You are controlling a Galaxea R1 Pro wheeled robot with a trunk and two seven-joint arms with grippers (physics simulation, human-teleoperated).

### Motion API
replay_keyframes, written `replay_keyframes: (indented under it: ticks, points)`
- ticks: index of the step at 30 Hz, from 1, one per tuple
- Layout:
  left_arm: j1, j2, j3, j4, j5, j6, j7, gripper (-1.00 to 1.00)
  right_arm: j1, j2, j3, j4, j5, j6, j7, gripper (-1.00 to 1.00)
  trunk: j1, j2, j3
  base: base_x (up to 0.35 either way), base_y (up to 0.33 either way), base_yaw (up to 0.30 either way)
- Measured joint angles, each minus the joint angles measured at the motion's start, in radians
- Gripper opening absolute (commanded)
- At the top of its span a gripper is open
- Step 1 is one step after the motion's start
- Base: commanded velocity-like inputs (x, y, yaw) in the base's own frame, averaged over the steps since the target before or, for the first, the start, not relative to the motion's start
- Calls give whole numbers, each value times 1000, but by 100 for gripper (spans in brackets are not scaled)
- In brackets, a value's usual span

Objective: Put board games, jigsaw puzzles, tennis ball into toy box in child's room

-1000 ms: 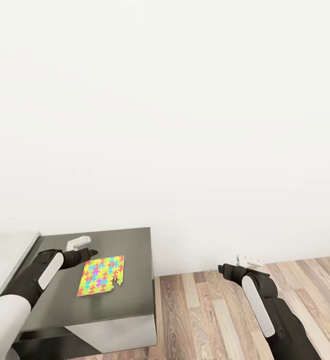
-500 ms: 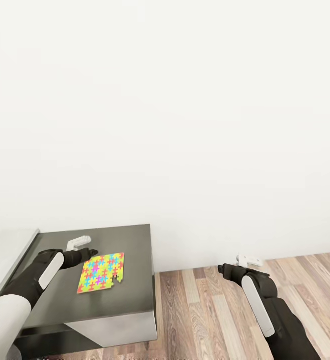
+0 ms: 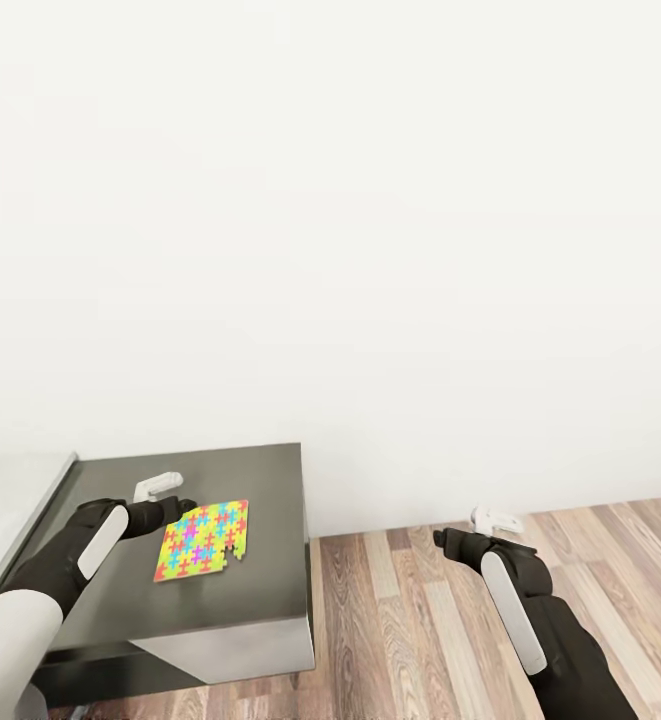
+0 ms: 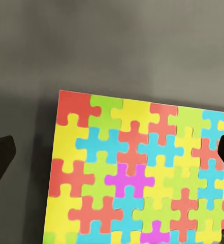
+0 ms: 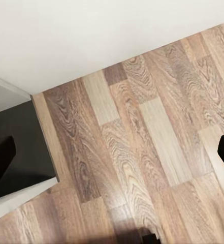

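- One thin flat square jigsaw puzzle (image 3: 202, 541) of neon yellow, pink, blue, green and orange interlocking pieces lies flat on the dark grey top section of the low angular table (image 3: 260, 480), towards its near right part.
- The puzzle's near right corner piece is missing in the head view.
- A pale grey top section of the table (image 3: 10, 500) adjoins the dark section at the left edge of the head view.
- Left gripper (image 3: 160, 494) is over the table at the puzzle's far left corner; fingers spread apart, nothing between them.
- In the left wrist view the puzzle (image 4: 142, 173) shows between the two dark fingertips (image 4: 0, 162), the left one off its left side, the right one over it; contact cannot be told.
- Right gripper (image 3: 495, 520) hangs over the brown-grey wood-plank floor (image 3: 420, 620), well apart from the table, fingers spread and empty.
- Right wrist view: plank floor (image 5: 142, 142), plain white wall (image 5: 91, 35) and a corner of the dark table top (image 5: 25, 137).
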Motion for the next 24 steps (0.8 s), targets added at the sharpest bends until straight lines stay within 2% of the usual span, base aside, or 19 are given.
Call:
replay_keyframes:
  ticks: [24]
  points:
    - [0,0,0,0,0,-1,-5,100,0,0,0,2,0,0,0,100,0,0,-39,0,0,0]
